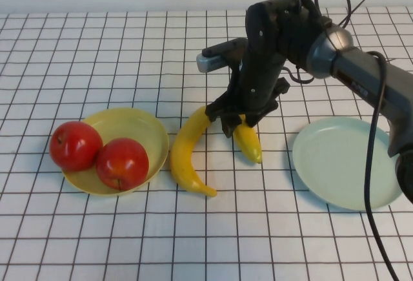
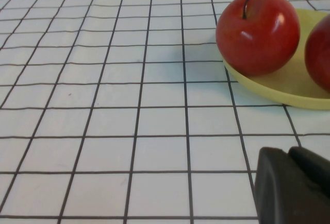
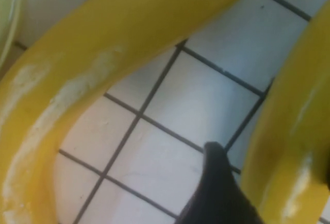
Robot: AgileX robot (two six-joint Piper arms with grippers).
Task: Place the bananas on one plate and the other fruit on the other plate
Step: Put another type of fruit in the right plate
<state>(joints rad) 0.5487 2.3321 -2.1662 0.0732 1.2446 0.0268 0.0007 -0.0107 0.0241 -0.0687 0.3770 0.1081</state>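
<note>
Two red apples rest on the pale yellow plate at the left. Both bananas lie on the cloth mid-table: a long one beside the yellow plate and a shorter one to its right. My right gripper is lowered over the shorter banana's middle, open, one finger on each side of the banana; the long banana curves just beside it. The pale blue-green plate stands empty at the right. My left gripper is shut, low over the cloth near one apple and the yellow plate.
A white cloth with a black grid covers the whole table. The right arm and its cables stretch from the right edge above the blue-green plate. A silver camera block sticks out from its wrist.
</note>
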